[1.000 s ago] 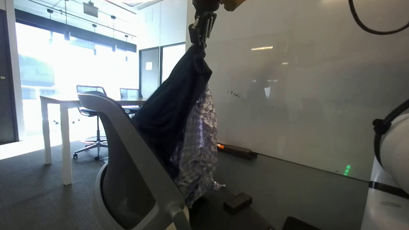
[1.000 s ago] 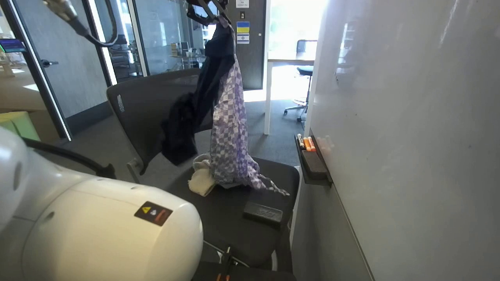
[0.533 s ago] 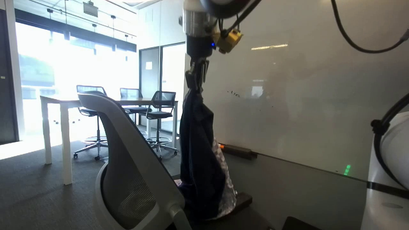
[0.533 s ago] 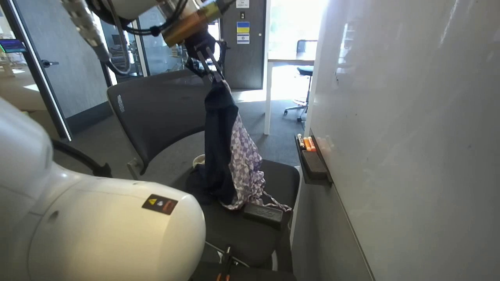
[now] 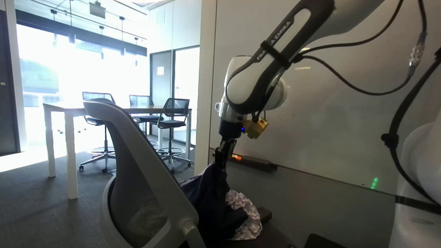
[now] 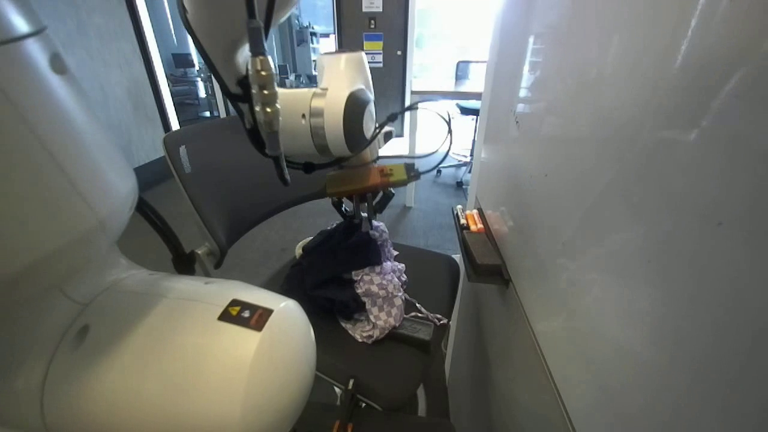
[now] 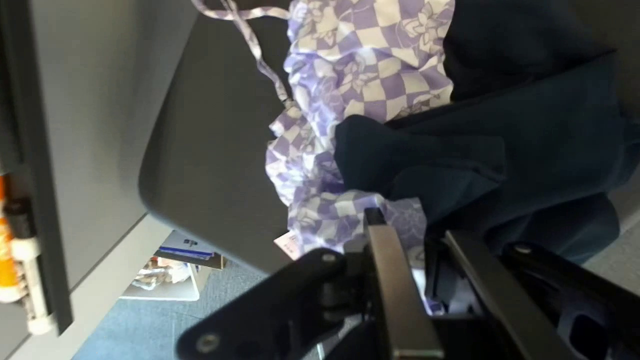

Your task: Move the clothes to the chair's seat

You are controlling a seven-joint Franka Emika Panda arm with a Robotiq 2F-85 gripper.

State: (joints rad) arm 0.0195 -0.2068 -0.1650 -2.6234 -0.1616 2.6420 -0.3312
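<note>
The clothes (image 6: 333, 264) are a heap of dark navy and purple-white checked fabric on the chair's dark seat (image 6: 372, 360). They also show in an exterior view (image 5: 210, 199), partly hidden by the backrest, and in the wrist view (image 7: 375, 65). My gripper (image 6: 364, 225) points down at the top of the heap and is shut on a fold of it; the fold still peaks up to the fingertips, as an exterior view (image 5: 222, 166) shows. In the wrist view (image 7: 410, 227) checked cloth shows between the fingers. The lower fabric rests on the seat.
The grey chair backrest (image 5: 148, 162) rises beside the clothes. A dark eraser block (image 6: 414, 331) lies on the seat, partly under the fabric. A marker tray (image 6: 483, 255) juts from the whiteboard (image 6: 618, 210) beside the seat. A beige piece (image 6: 303, 247) shows behind the clothes.
The gripper and arm have come down with the clothes. The fabric went from hanging long to slumped in a heap on the seat, partly covering the eraser.
</note>
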